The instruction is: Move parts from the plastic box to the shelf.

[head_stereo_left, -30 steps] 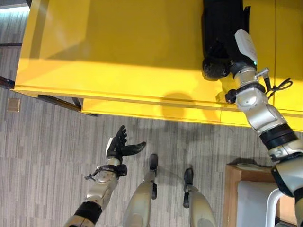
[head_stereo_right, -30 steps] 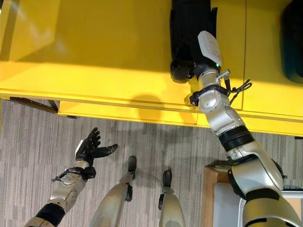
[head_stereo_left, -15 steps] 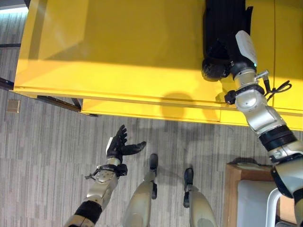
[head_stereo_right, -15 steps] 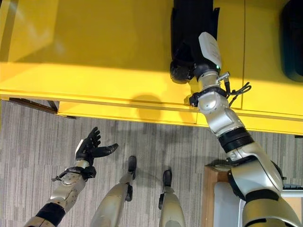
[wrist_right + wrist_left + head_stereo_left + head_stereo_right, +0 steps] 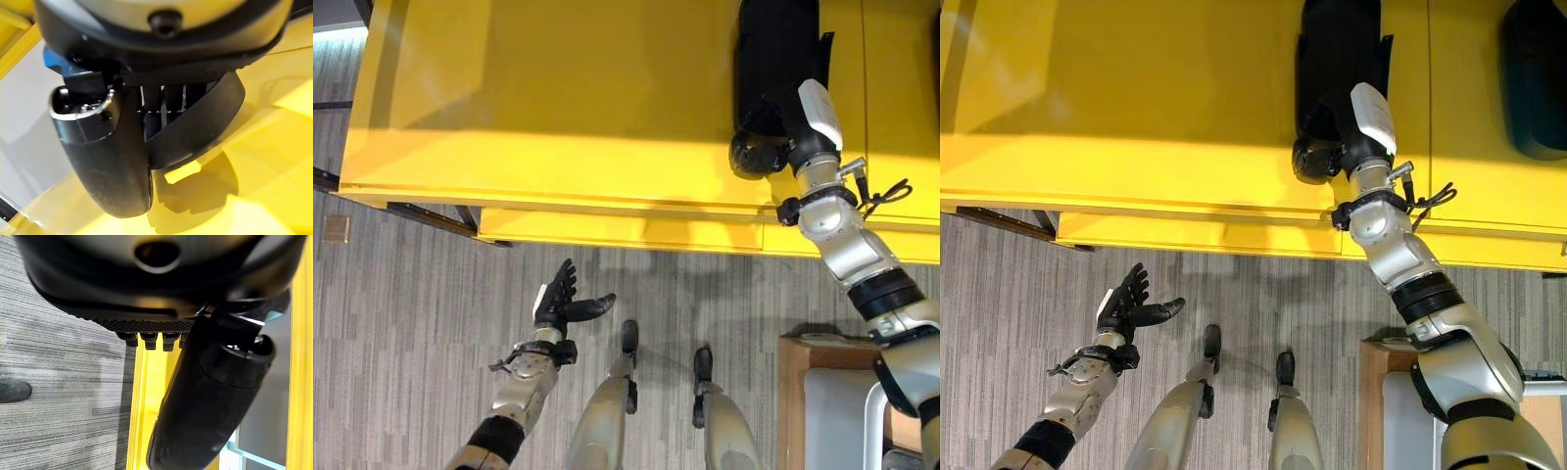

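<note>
A long black part [image 5: 773, 59] lies on top of the yellow shelf [image 5: 558, 88], its rounded end [image 5: 1310, 160] near the front edge. My right hand [image 5: 795, 127] reaches over that edge and is shut on the part. In the right wrist view a curved piece of the black part [image 5: 195, 127] sits between the thumb [image 5: 102, 152] and the curled fingers [image 5: 166, 100]. My left hand [image 5: 560, 302] hangs open over the floor, below the shelf's front, holding nothing.
A second dark part [image 5: 1533, 78] rests on the shelf further right. A wood-framed stand [image 5: 793, 392] with a pale grey box [image 5: 832, 421] is at the lower right by my right arm. Grey striped carpet [image 5: 401, 323] lies below the shelf.
The whole picture has shifted slightly, so the camera moved. My right hand stays shut on the black part with little motion. The left hand is still.
</note>
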Robot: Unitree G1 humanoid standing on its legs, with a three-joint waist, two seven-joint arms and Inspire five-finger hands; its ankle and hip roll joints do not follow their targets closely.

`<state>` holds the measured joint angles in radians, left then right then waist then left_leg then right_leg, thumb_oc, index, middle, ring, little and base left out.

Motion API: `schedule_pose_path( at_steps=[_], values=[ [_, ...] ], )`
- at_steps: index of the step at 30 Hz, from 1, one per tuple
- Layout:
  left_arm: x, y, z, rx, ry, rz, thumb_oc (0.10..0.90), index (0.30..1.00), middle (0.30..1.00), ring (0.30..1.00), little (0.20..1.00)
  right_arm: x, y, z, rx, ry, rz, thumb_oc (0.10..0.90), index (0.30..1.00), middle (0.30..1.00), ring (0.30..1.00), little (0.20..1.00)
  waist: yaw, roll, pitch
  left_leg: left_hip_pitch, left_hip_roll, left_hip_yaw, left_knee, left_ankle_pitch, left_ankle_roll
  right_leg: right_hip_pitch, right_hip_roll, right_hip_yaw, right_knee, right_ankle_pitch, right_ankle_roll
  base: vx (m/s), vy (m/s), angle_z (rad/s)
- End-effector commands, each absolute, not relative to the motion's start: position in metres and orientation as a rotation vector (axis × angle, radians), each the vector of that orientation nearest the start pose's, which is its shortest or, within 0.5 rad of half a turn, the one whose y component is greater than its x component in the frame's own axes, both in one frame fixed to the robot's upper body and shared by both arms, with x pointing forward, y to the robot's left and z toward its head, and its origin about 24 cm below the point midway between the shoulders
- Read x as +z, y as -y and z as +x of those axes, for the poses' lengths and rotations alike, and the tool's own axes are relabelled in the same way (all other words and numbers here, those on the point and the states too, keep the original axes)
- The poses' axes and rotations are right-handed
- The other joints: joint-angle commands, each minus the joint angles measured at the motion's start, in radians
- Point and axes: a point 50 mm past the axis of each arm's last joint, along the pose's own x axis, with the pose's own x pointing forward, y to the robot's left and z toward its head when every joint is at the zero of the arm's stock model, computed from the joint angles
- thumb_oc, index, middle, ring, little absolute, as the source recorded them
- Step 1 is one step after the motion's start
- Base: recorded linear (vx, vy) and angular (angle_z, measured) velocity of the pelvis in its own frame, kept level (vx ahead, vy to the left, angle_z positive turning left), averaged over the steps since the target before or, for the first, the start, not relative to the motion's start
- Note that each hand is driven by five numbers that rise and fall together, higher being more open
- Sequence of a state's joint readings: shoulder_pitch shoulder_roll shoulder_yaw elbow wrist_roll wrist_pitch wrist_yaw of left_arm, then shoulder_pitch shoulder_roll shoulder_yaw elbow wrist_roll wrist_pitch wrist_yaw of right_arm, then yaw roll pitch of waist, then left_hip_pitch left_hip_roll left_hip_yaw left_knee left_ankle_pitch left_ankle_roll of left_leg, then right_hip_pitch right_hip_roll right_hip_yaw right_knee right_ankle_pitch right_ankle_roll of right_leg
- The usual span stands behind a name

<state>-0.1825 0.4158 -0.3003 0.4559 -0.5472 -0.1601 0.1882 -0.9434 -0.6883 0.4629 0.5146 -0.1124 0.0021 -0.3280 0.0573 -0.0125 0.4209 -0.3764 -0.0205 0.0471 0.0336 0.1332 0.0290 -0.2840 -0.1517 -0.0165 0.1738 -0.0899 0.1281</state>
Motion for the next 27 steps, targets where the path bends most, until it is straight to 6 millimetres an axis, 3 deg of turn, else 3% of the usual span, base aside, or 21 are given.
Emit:
schedule_pose_path(
  at_steps=[1, 12, 18, 27],
  values=[
    [0.032, -0.206, 0.283, 0.070, -0.019, -0.059, 0.900, 1.000, 1.000, 1.000, 1.000, 0.272, 0.198, 0.375, -0.236, 0.612, -0.930, 0.900, 1.000, 1.000, 1.000, 1.000, -0.001, -0.033, -0.031, 0.014, 0.086, 0.022, 0.087, -0.082, -0.072, 0.033, -0.089, 0.041, -0.069, 0.139, 0.017, 0.00, 0.000, 0.00],
    [0.033, -0.211, 0.283, 0.092, -0.020, -0.049, 0.900, 1.000, 1.000, 1.000, 1.000, 0.291, 0.184, 0.363, -0.200, 0.733, -0.967, 0.900, 1.000, 1.000, 1.000, 1.000, -0.007, -0.044, -0.037, 0.026, 0.088, 0.025, 0.086, -0.084, -0.071, 0.033, -0.084, 0.044, -0.059, 0.135, 0.016, 0.00, 0.000, 0.00],
    [0.035, -0.218, 0.282, 0.114, -0.016, -0.038, 0.900, 1.000, 1.000, 1.000, 1.000, 0.308, 0.171, 0.342, -0.184, 0.884, -0.992, 0.900, 1.000, 1.000, 1.000, 1.000, -0.014, -0.052, -0.051, 0.037, 0.091, 0.028, 0.082, -0.086, -0.071, 0.038, -0.081, 0.047, -0.056, 0.132, 0.017, 0.00, 0.000, 0.00],
    [0.032, -0.222, 0.278, 0.117, -0.032, -0.019, 0.900, 1.000, 1.000, 1.000, 1.000, 0.306, 0.169, 0.323, -0.155, 0.953, -1.014, 0.900, 1.000, 1.000, 1.000, 1.000, -0.024, -0.065, -0.071, 0.063, 0.097, 0.027, 0.074, -0.086, -0.073, 0.056, -0.076, 0.043, -0.051, 0.124, 0.016, 0.00, -0.004, 0.00]
  ],
)
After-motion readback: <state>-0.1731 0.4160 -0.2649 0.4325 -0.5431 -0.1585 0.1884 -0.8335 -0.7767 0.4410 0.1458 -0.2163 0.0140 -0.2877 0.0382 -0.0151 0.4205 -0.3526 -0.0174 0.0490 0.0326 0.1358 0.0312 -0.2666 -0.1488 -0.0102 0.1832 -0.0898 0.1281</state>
